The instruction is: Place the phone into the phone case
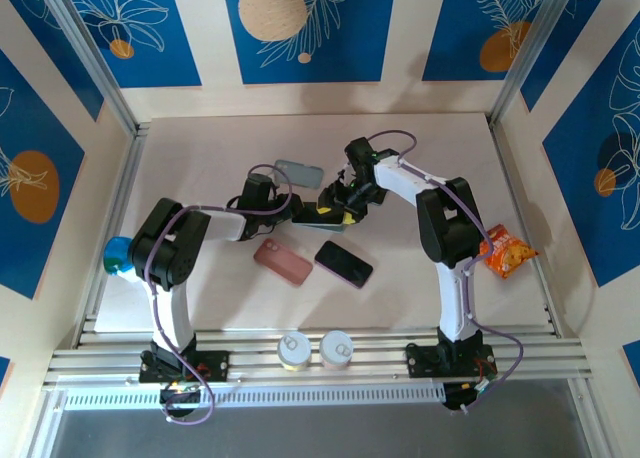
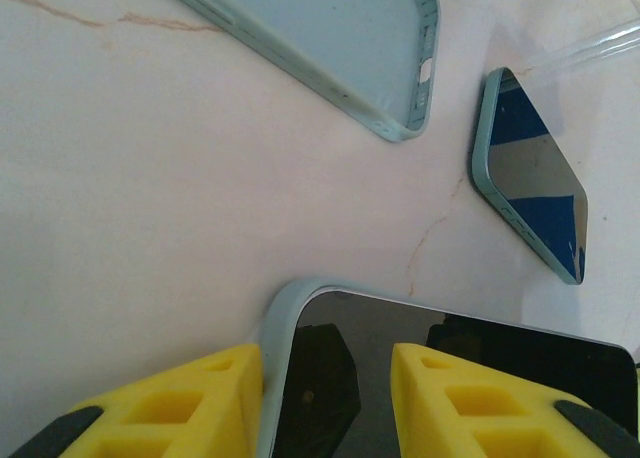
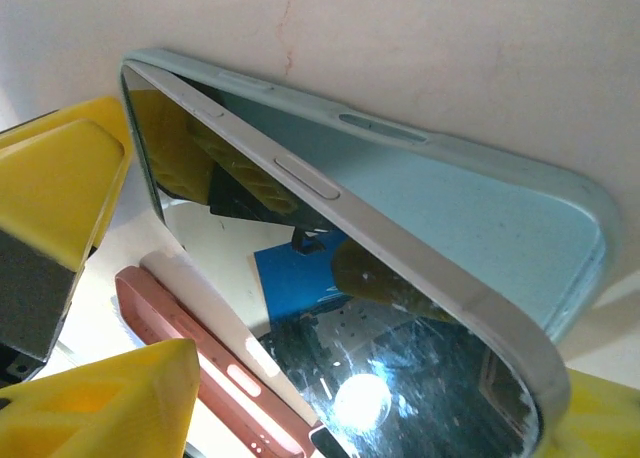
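The phone (image 3: 400, 378), with a dark glossy screen, lies partly in the light blue phone case (image 3: 450, 208). One long side of it is raised, so the case's inside shows behind it. In the top view the pair (image 1: 322, 218) sits mid-table between both grippers. My left gripper (image 2: 330, 378) (image 1: 300, 212) straddles one corner, still part open: one yellow finger (image 2: 190, 398) is outside the case's rim (image 2: 275, 318) and the other is over the screen (image 2: 450, 328). My right gripper (image 3: 350, 408) (image 1: 345, 204) straddles the phone's other end. It stands open, with a gap beside its left finger (image 3: 100, 398).
An empty grey-blue case (image 1: 298, 173) (image 2: 320, 28) lies just behind, and another blue-edged phone (image 2: 535, 178) beside it. A pink case (image 1: 282, 261) (image 3: 190, 348) and a dark phone (image 1: 343, 263) lie nearer. Two cans (image 1: 315, 349) stand at the front edge and a snack bag (image 1: 505, 250) lies at right.
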Tool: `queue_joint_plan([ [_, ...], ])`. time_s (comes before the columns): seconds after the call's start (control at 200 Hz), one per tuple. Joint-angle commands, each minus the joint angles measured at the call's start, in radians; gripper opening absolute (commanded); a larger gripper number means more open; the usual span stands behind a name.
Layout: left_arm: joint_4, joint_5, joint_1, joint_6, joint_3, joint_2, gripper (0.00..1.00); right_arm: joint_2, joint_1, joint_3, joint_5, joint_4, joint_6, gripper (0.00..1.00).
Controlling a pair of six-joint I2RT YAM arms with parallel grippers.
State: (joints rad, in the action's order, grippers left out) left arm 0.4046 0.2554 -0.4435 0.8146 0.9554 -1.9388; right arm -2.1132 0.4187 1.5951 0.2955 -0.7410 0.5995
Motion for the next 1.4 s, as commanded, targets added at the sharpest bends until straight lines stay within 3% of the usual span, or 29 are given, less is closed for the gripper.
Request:
queue_joint_plan([
  [0.0,0.025,0.028,-0.011,0.012,-0.01,0.023,0.38,0.047,-0.004,-0.001,0.006,-0.027,-0.02,0.67],
  [0.99,0.016,0.025,-0.011,0.012,-0.015,0.028,0.38,0.027,-0.035,0.008,-0.023,-0.087,-0.038,0.7],
  [1.396,-0.064,-0.024,-0.011,-0.026,-0.028,0.1,0.38,0.175,-0.059,-0.067,-0.021,-0.031,-0.04,0.72],
])
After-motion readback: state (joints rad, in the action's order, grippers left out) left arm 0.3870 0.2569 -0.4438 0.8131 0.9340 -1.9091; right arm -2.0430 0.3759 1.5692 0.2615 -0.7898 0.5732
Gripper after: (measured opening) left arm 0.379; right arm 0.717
